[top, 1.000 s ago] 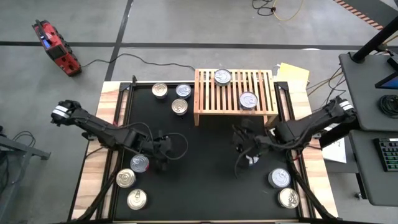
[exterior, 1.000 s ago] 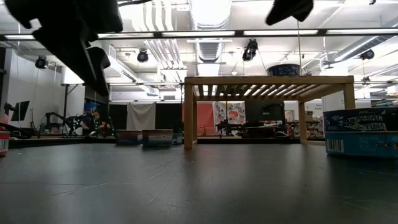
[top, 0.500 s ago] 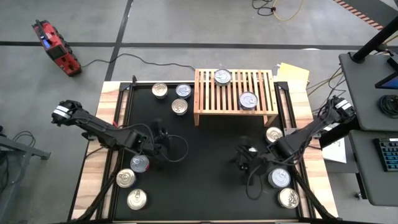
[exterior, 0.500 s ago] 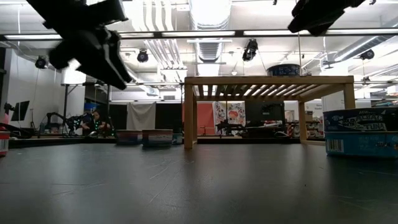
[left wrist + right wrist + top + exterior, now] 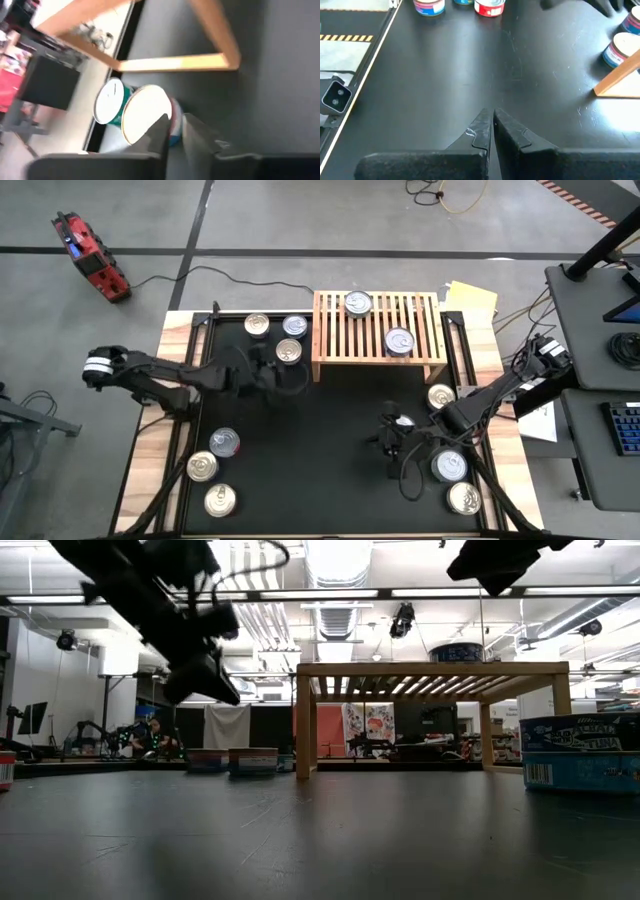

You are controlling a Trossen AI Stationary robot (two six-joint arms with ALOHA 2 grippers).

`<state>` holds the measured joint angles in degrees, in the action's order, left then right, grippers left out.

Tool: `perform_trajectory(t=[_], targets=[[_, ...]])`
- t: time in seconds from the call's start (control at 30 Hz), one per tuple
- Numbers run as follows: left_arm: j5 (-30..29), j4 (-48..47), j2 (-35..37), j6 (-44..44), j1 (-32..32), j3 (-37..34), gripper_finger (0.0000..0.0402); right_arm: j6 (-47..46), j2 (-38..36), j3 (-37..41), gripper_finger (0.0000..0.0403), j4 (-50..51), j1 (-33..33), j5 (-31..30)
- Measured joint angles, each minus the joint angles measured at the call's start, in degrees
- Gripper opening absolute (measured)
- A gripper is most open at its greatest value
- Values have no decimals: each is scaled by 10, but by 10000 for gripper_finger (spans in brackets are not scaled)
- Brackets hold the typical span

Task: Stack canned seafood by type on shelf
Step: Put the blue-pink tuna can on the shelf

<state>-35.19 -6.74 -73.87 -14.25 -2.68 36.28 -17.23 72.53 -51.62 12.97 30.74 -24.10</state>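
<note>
Left end effector (image 5: 292,377) moved up beside shelf (image 5: 378,360) edge, open mat (image 5: 330,470) below

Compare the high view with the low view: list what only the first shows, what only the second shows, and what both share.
Only the high view: the silver lids of the two round tins on the slatted top of the low light-wood shelf, and the lids of the loose tins on the black mat, such as the group of three left of the shelf and the three at the mat's front left.

Only the low view: the space under the shelf, side labels such as a blue one, and the room behind.

Both: the shelf, mat, and raised left gripper and right gripper.
</note>
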Motion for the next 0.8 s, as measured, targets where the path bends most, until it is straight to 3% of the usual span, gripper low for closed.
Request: perform_trajectory(t=[0.07, 0.17, 0.33, 0.5, 0.8], targets=[[50, 7, 0, -10, -45, -6, 8, 4, 0, -1, 13, -5, 0, 0], [111, 13, -2, -4, -106, -7, 8, 5, 0, -1, 13, -5, 0, 0], [147, 20, -22, 2, -164, -2, 1, 10, 0, 1, 13, -5, 0, 0], [180, 31, -70, 2, -185, 21, 0, 15, 0, 2, 13, -4, 0, 0], [182, 23, -155, -3, -190, 64, 0, 14, 0, 3, 13, -1, 0, 0]])
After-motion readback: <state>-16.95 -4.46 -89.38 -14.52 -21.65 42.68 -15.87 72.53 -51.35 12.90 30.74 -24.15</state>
